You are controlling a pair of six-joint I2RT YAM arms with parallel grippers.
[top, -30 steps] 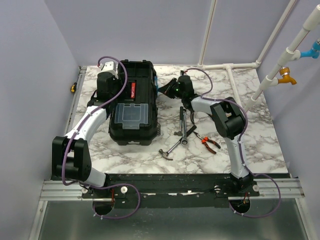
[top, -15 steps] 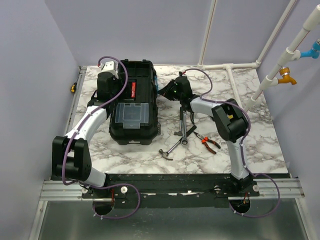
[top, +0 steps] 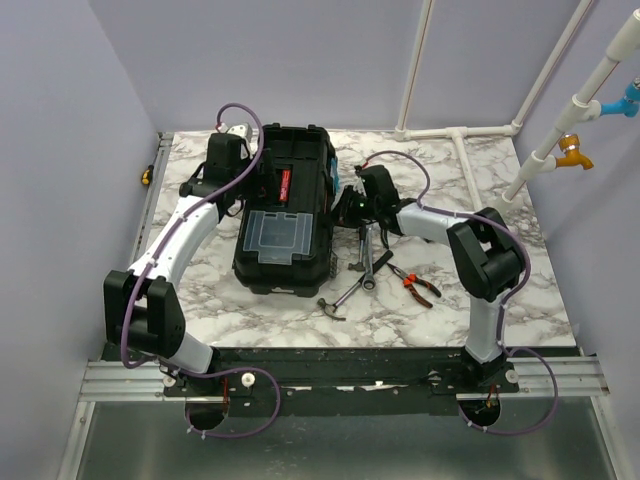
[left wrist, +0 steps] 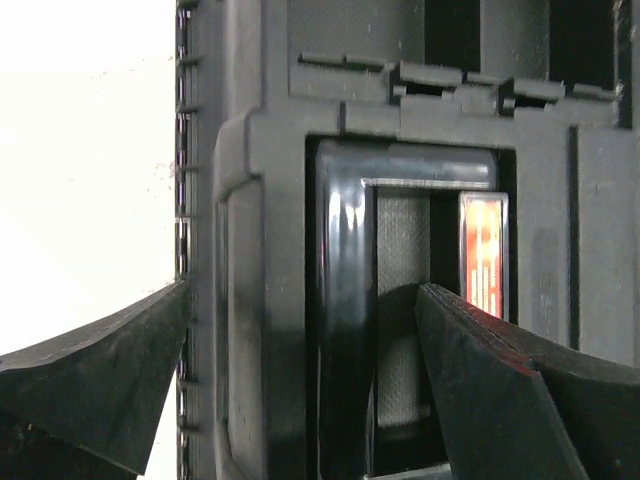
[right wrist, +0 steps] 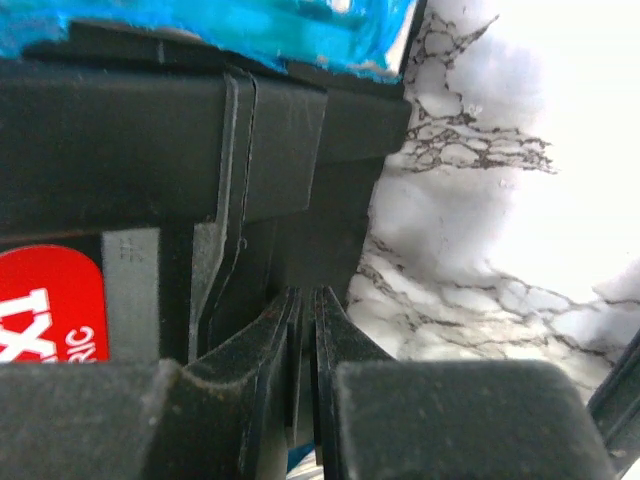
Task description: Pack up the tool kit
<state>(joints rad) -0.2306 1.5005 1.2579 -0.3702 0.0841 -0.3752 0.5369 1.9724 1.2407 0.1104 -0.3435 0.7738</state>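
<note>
The left claw is being held wide apart over the toolbox, one finger off its edge and the other over the shiny black handle; nothing is being gripped. The right claw is being kept almost together, with only a thin slit showing, and its tips are being pressed close to the ridged black side of the box, beside a red label.

The big black plastic box is being seen on the left part of the white and grey marble table. A small clear lid is being shown on top of it. A hammer, metal wrenches and orange-handled pliers are being left lying on the table, just to the right of the box. The table is being closed in by plain lilac walls, with white pipes running up the back.
</note>
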